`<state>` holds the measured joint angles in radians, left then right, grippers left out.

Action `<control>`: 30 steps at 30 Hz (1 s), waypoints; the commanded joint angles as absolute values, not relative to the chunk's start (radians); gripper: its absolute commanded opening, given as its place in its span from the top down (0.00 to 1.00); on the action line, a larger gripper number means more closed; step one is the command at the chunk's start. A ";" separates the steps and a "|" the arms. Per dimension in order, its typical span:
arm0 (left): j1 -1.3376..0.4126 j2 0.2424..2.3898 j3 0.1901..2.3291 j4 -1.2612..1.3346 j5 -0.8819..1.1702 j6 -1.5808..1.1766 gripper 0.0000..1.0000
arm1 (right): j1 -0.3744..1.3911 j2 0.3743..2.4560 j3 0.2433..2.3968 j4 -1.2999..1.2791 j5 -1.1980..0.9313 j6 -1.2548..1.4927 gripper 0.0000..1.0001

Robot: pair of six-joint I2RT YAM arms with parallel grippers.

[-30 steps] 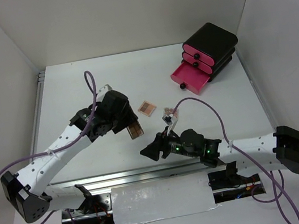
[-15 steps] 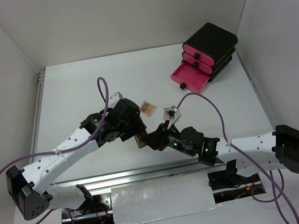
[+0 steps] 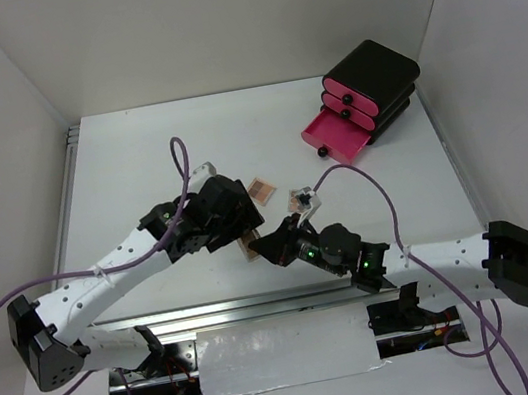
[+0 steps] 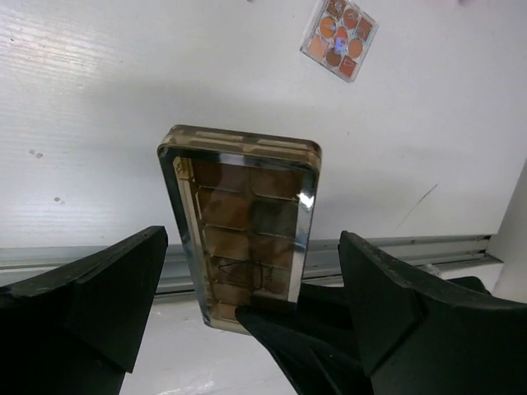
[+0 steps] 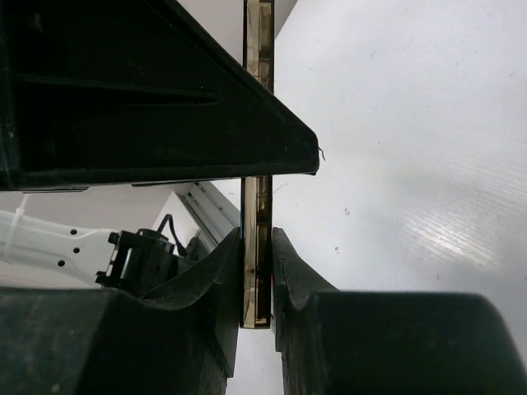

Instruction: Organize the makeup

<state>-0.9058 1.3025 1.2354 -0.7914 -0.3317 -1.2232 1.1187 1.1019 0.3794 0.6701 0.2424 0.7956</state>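
A narrow brown eyeshadow palette point(image 4: 239, 222) stands on edge above the table, held at its lower end. My right gripper point(image 5: 257, 239) is shut on the palette point(image 5: 258, 206), with one finger pressed on each flat face. My left gripper point(image 4: 251, 247) is open, its fingers spread well clear of both long sides of the palette. In the top view the two grippers meet near the front middle of the table around the palette point(image 3: 250, 247). A small square tan-orange palette point(image 3: 260, 190) lies flat on the table just behind them and shows again point(image 4: 339, 37) in the left wrist view.
A black box with pink drawers point(image 3: 370, 86) stands at the back right, its lowest pink drawer point(image 3: 336, 141) pulled open. White walls close in the table on three sides. A metal rail point(image 3: 262, 304) runs along the near edge.
My left arm brought the brown palette rightward to the right gripper. The right gripper closed on it, and the left gripper then opened and let go.
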 commanded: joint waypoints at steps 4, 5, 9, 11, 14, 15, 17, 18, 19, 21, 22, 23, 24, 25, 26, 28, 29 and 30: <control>-0.910 1.235 1.279 -0.782 -0.413 -1.207 0.01 | 1.088 1.078 0.373 0.721 0.213 0.839 0.95; -0.908 1.236 1.291 -0.796 -0.443 -1.207 0.01 | 1.082 1.075 0.370 0.721 0.203 0.845 0.95; -0.904 1.255 1.377 -0.857 -0.505 -1.200 0.01 | 1.049 1.072 0.373 0.686 0.183 0.867 0.95; -0.893 1.272 1.419 -0.903 -0.547 -1.192 0.01 | 1.034 1.077 0.396 0.623 0.186 0.855 0.95; -0.871 1.285 1.553 -0.998 -0.618 -1.175 0.01 | 0.968 1.068 0.405 0.560 0.180 0.836 0.96; -0.865 1.278 1.574 -1.047 -0.638 -1.163 0.01 | 0.874 1.059 0.413 0.522 0.157 0.836 0.95; -0.862 1.234 1.592 -1.066 -0.678 -1.128 0.01 | 0.742 1.065 0.432 0.484 -0.013 0.809 0.94; -0.861 1.212 1.583 -1.066 -0.678 -1.102 0.01 | 0.670 1.072 0.449 0.463 -0.079 0.789 0.93; -0.858 1.189 1.566 -1.059 -0.675 -1.039 0.01 | 0.529 1.084 0.498 0.413 -0.136 0.764 0.93; -0.856 1.097 1.485 -1.008 -0.634 -0.968 0.01 | 0.410 1.158 0.584 0.339 -0.293 0.636 0.94; -0.856 1.065 1.417 -0.979 -0.600 -0.912 0.01 | 0.325 1.192 0.704 0.218 -0.320 0.530 0.95; -0.856 1.031 1.381 -0.967 -0.583 -0.887 0.01 | 0.289 1.233 0.768 0.151 -0.345 0.479 0.95; -0.856 0.969 1.350 -0.954 -0.566 -0.856 0.01 | 0.260 1.323 0.843 0.085 -0.369 0.425 0.96; -0.854 0.939 1.318 -0.944 -0.545 -0.803 0.01 | 0.236 1.366 0.982 -0.052 -0.362 0.381 0.97; -0.853 0.886 1.262 -0.922 -0.517 -0.775 0.01 | 0.201 1.450 1.041 -0.110 -0.341 0.303 0.97; -0.850 0.835 1.191 -0.907 -0.499 -0.720 0.01 | 0.181 1.531 1.215 -0.257 -0.290 0.226 0.97; -0.848 0.784 1.171 -0.893 -0.485 -0.692 0.01 | 0.169 1.608 1.324 -0.309 -0.202 0.157 0.98; -0.847 0.760 1.155 -0.882 -0.477 -0.692 0.01 | 0.166 1.647 1.325 -0.351 -0.201 0.129 0.98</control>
<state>-0.8543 0.8219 1.2003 -0.9554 -0.5301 -0.8200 0.1837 1.5505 1.1927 -0.0753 -0.2394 0.3561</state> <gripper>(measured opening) 0.993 0.230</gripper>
